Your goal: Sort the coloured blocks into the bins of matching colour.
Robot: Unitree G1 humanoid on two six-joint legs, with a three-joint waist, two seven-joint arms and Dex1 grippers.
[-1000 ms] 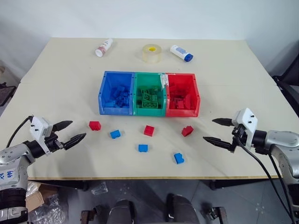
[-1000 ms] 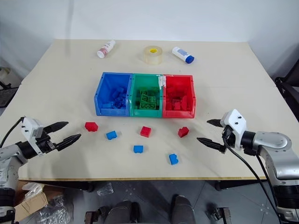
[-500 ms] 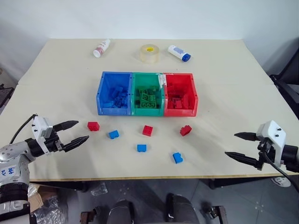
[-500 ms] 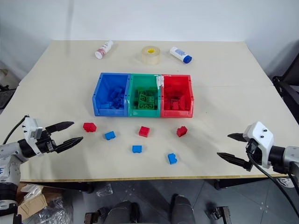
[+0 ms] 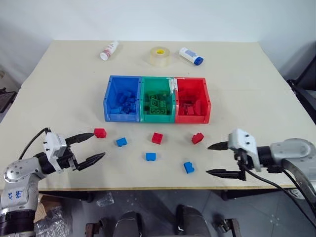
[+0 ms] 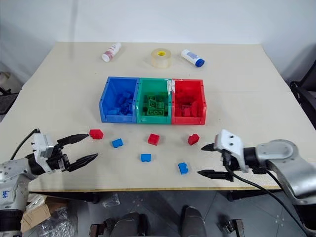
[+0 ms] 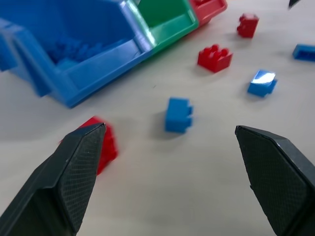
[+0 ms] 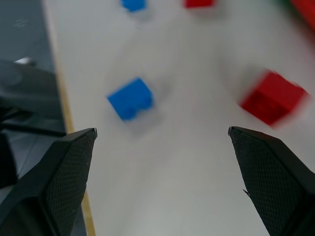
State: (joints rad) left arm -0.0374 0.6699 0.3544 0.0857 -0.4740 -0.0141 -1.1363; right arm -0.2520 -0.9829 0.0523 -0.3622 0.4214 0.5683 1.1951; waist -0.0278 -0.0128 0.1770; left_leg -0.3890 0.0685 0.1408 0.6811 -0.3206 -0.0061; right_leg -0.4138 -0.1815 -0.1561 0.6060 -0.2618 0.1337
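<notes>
Hovering wide open and holding nothing, the left gripper (image 5: 89, 148) and right gripper (image 5: 213, 159) are flanking six loose blocks on the table (image 5: 59, 94), three red (image 5: 100, 133) and three blue (image 5: 121, 142), lying just in front of the joined blue, green and red bins (image 5: 157, 98)

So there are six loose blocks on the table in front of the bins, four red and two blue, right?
Not quite. There are six loose blocks, but three are red and three are blue. The left eye view shows them all on the table in front of the bins.
</notes>
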